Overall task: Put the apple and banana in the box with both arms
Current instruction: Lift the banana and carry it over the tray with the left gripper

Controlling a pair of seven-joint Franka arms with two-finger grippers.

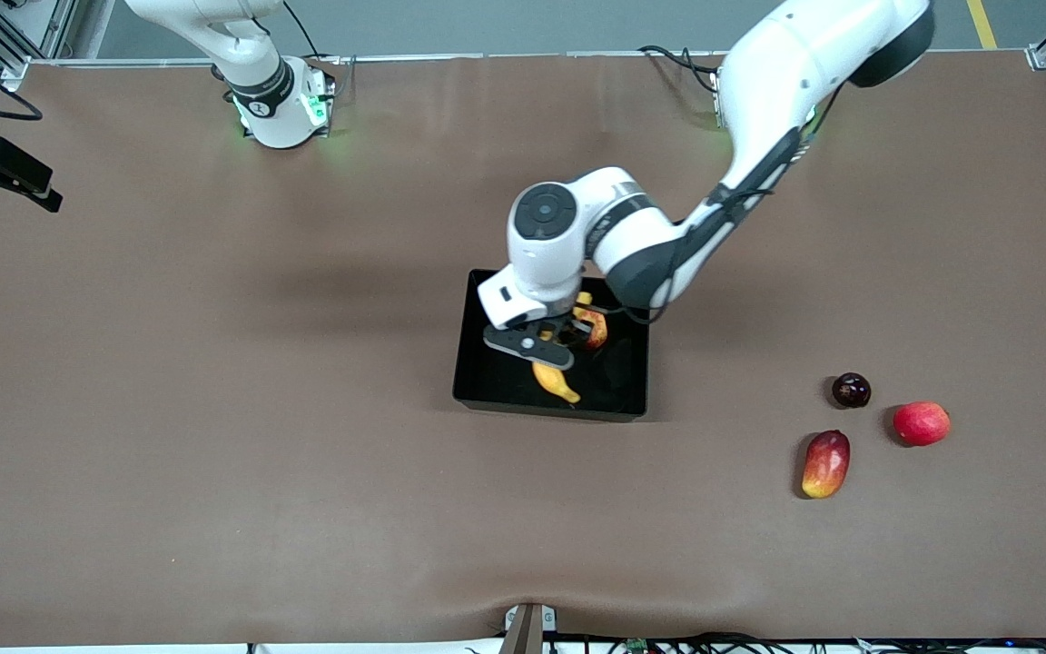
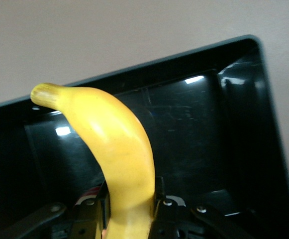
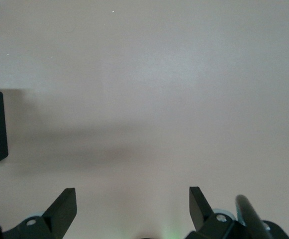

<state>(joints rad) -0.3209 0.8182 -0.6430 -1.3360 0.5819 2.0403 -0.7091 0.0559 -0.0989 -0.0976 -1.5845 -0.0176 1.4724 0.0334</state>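
We see the apple [image 1: 593, 329] in the box [image 1: 487, 381], the banana [image 1: 557, 381] over it.

Left tool [image 1: 548, 348] holds banana [image 1: 557, 381] over box [image 1: 478, 363], beside apple [image 1: 592, 329].

A: Even overhead light; soft shadows lie on the brown matte tabletop [image 1: 214, 454] beneath the white jointed left arm [image 1: 759, 109].

B: White glare spots streak the glossy black plastic box [image 2: 204, 79]; close above the left gripper [image 2: 129, 211], the curved yellow banana [image 2: 119, 154] looks slightly soft.
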